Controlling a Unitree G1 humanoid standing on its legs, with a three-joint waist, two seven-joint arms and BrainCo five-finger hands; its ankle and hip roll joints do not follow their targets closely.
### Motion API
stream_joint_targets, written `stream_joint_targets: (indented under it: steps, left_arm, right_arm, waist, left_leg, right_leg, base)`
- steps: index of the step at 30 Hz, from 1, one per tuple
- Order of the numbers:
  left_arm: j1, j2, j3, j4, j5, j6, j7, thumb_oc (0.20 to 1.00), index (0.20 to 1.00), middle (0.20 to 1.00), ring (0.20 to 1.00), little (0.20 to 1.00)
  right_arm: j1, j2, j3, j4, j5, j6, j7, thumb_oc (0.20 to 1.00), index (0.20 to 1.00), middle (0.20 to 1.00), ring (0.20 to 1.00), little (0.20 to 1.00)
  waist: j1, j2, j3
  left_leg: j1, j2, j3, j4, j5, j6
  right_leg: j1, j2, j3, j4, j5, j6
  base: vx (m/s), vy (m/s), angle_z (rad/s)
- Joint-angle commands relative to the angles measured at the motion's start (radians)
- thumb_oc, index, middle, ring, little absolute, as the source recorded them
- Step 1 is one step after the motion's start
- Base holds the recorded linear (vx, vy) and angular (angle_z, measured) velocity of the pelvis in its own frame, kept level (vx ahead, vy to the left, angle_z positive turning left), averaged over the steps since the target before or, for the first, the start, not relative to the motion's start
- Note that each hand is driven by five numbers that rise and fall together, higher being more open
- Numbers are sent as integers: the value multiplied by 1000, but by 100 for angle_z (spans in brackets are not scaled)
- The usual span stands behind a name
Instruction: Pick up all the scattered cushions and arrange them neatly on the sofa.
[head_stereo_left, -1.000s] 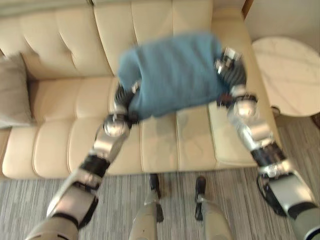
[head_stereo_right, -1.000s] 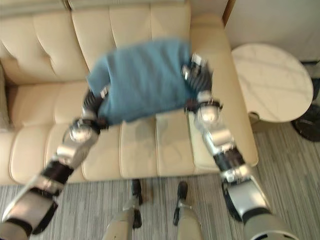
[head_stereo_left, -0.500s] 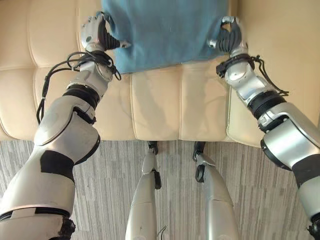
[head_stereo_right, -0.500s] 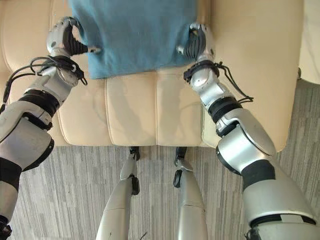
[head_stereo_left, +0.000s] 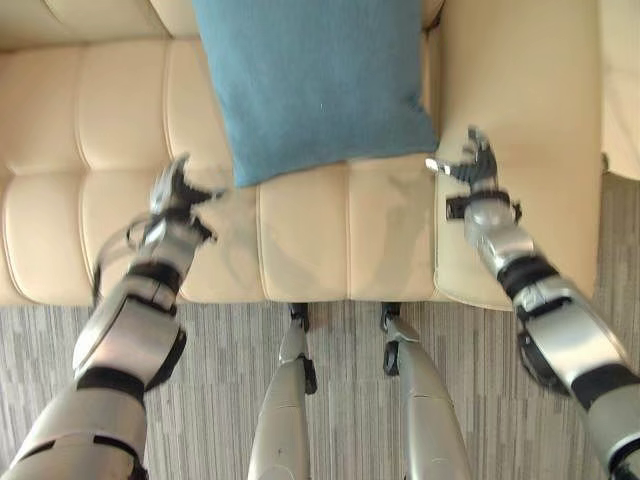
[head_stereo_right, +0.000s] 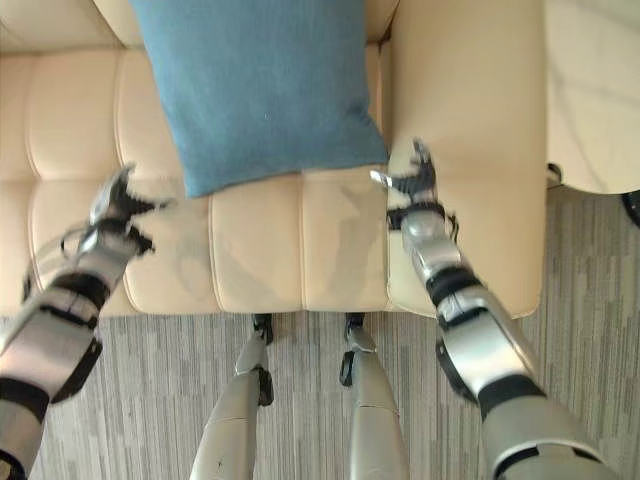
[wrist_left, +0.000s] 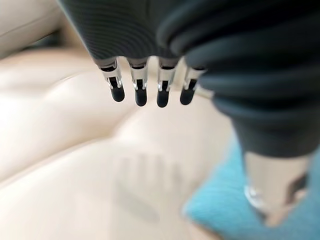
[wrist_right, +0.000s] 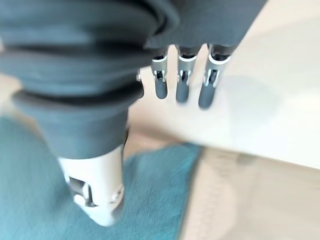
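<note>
A blue cushion lies on the cream sofa, leaning back toward the backrest; its corner also shows in the wrist views as the blue cushion and the blue cushion. My left hand hovers over the seat to the cushion's lower left, fingers straight and holding nothing. My right hand hangs beside the cushion's lower right corner, over the armrest's inner edge, with straight fingers and nothing in it. Neither hand touches the cushion.
The sofa's wide right armrest runs along the right. Grey striped carpet lies in front of the sofa. The pale edge of a side table shows at the far right.
Both hands have let go of the blue cushion and drawn back and down from it, opening. The cushion now rests on the sofa. The camera has shifted too.
</note>
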Motion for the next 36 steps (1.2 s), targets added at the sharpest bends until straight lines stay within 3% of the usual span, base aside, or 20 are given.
stream_joint_targets:
  steps: [1,2,5,10,15,17,21,26,27,30,32,33,36]
  left_arm:
    - [143,-49,77,-40,-267,-81,-117,1000,1000,1000,1000,1000]
    - [143,-49,77,-40,-267,-81,-117,1000,1000,1000,1000,1000]
    - [544,-248,192,-286,-444,-99,-201,1000,1000,1000,1000,1000]
    - [730,-290,192,-415,-412,-66,-278,1000,1000,1000,1000,1000]
    - [774,-296,182,-446,-383,-45,-304,1000,1000,1000,1000,1000]
    - [807,-271,170,-512,-321,-36,-320,1000,1000,1000,1000,1000]
    - [842,-241,175,-597,-261,-34,-323,1000,1000,1000,1000,1000]
    - [852,-219,182,-654,-220,-31,-295,1000,1000,1000,1000,1000]
    - [848,-212,187,-658,-211,-28,-287,1000,1000,1000,1000,1000]
    - [861,-208,197,-653,-212,-25,-291,1000,1000,1000,1000,1000]
    - [873,-214,205,-635,-216,-20,-294,1000,1000,1000,1000,1000]
    - [880,-227,212,-635,-230,-16,-280,1000,1000,1000,1000,1000]
    - [885,-238,219,-632,-231,-16,-268,1000,1000,1000,1000,1000]
  right_arm:
    - [164,43,-28,-4,13,-10,78,1000,1000,1000,1000,1000]
    - [164,44,-28,-4,13,-10,78,1000,1000,1000,1000,1000]
    - [498,110,-66,-133,-101,28,198,1000,1000,1000,1000,1000]
    - [659,102,-80,-150,-214,60,286,1000,1000,1000,1000,1000]
    - [707,112,-94,-151,-202,68,333,1000,1000,1000,1000,1000]
    - [765,116,-122,-183,-181,66,358,1000,1000,1000,1000,1000]
    - [822,128,-164,-226,-165,65,361,1000,1000,1000,1000,1000]
    - [832,143,-196,-238,-156,63,332,1000,1000,1000,1000,1000]
    - [827,150,-199,-243,-146,57,322,1000,1000,1000,1000,1000]
    - [831,152,-195,-252,-137,55,322,1000,1000,1000,1000,1000]
    - [842,153,-200,-272,-140,58,323,1000,1000,1000,1000,1000]
    - [838,149,-194,-296,-150,64,315,1000,1000,1000,1000,1000]
    - [839,141,-181,-323,-160,66,308,1000,1000,1000,1000,1000]
  waist:
    - [35,-37,-25]
    - [35,-37,-25]
    - [38,-38,-82]
    - [38,-35,-158]
    - [39,-38,-192]
    - [32,-44,-226]
    - [23,-50,-234]
    - [17,-41,-178]
    - [23,-24,-166]
    - [32,-14,-176]
    - [47,-20,-203]
    - [68,-37,-203]
    - [86,-35,-215]
  left_leg:
    - [112,-61,11,5,-125,2]
    - [113,-61,11,5,-125,2]
    - [308,-62,29,-59,-136,9]
    - [422,-60,37,-86,-142,17]
    - [487,-62,40,-90,-159,24]
    - [538,-65,45,-90,-179,30]
    - [575,-68,55,-90,-196,38]
    - [580,-44,93,-90,-181,51]
    - [564,-25,112,-90,-161,57]
    - [550,-21,131,-90,-151,67]
    - [529,-23,140,-87,-137,65]
    - [493,-27,153,-67,-121,61]
    - [440,-8,174,-42,-93,45]
  right_leg:
    - [204,4,-37,-234,46,56]
    - [205,4,-37,-235,46,56]
    - [404,8,-48,-297,35,65]
    - [516,13,-48,-328,30,74]
    - [578,14,-37,-331,20,75]
    - [623,15,-27,-330,8,76]
    - [643,16,-11,-314,-1,81]
    - [596,15,17,-189,-1,95]
    - [588,18,13,-88,-54,73]
    - [626,17,25,16,-111,63]
    - [689,13,39,-13,-113,71]
    - [751,12,50,-93,-134,71]
    - [785,26,48,-212,-164,56]
  base:
    - [84,43,-5]
    - [77,30,-5]
    - [193,82,-2]
    - [75,68,-4]
    - [17,71,-6]
    - [25,114,-4]
    - [-1,74,-15]
    - [-197,4,-31]
    - [-263,8,-63]
    - [-224,-44,-49]
    - [-189,-161,-10]
    - [-208,-164,-14]
    - [-225,-197,-40]
